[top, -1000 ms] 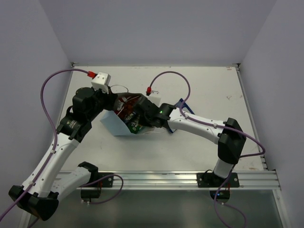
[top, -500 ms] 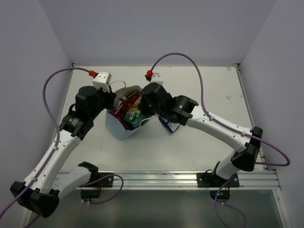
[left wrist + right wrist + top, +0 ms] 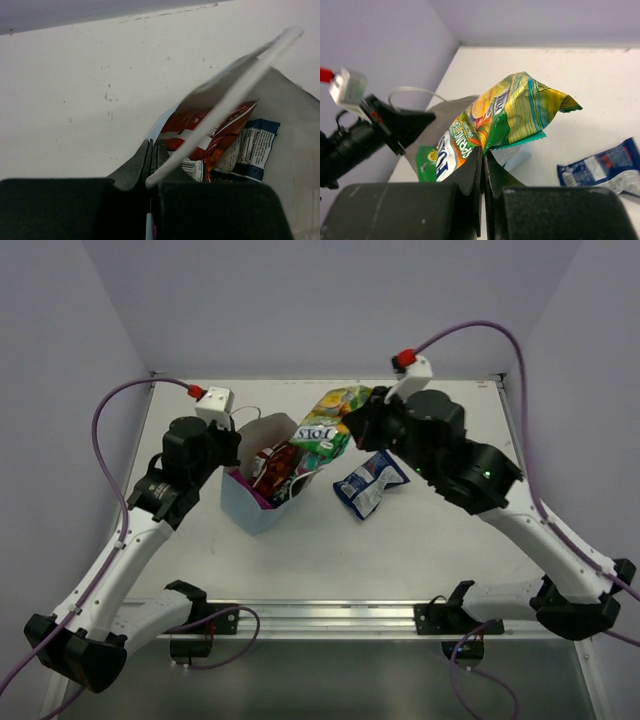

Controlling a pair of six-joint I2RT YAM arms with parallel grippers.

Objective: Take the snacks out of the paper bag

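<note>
The light-blue paper bag (image 3: 248, 508) stands with its mouth open on the left of the table. My left gripper (image 3: 232, 446) is shut on its rim (image 3: 165, 117), and a white loop handle (image 3: 225, 105) crosses in front. Inside the bag are a red-white packet (image 3: 210, 127), a blue-white packet (image 3: 252, 147) and a magenta edge (image 3: 262, 498). My right gripper (image 3: 357, 428) is shut on the yellow-green packet (image 3: 328, 426) and holds it in the air above and right of the bag mouth; the packet also shows in the right wrist view (image 3: 520, 107). A second blue-white packet (image 3: 368, 480) lies on the table.
The table's back wall edge runs close behind both grippers. The left arm (image 3: 365, 135) stands beside the bag. A metal rail (image 3: 330, 618) runs along the near edge. A green packet corner (image 3: 426, 162) shows below the held one.
My right gripper has come up out of the bag with the yellow-green packet and moved right and toward the back. The left gripper keeps its hold on the bag rim.
</note>
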